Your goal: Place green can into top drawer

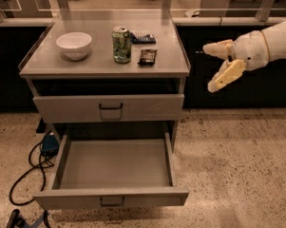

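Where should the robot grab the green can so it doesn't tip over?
Probably around its round middle, from the front: the can stands upright, a bowl left, a snack packet close right. The open end effector hangs right of the cabinet.

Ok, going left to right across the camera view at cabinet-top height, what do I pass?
bowl → green can → front packet → gripper, open, in the air right of the cabinet.
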Robot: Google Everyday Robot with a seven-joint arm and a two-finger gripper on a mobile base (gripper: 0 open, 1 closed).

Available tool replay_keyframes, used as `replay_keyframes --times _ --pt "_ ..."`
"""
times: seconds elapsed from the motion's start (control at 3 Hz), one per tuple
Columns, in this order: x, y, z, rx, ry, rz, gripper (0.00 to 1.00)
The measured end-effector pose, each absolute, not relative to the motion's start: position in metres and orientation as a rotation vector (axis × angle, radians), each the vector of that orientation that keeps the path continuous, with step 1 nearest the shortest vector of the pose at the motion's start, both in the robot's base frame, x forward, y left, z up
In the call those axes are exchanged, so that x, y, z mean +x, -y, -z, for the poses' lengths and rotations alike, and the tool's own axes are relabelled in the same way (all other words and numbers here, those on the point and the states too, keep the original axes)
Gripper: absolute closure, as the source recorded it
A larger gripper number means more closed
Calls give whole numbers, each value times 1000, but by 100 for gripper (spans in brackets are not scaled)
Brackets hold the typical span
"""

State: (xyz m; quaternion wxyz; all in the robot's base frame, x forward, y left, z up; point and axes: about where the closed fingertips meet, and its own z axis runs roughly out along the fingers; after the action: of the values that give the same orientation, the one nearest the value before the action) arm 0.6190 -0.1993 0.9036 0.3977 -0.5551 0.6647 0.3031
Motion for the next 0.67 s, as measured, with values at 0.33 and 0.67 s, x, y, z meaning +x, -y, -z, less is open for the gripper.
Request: replay_keyframes --times 0.33,0.67 --pt "658 167 -929 -1365 -1574 -827 0" --pt "701 108 -977 -1341 -1468 -822 0"
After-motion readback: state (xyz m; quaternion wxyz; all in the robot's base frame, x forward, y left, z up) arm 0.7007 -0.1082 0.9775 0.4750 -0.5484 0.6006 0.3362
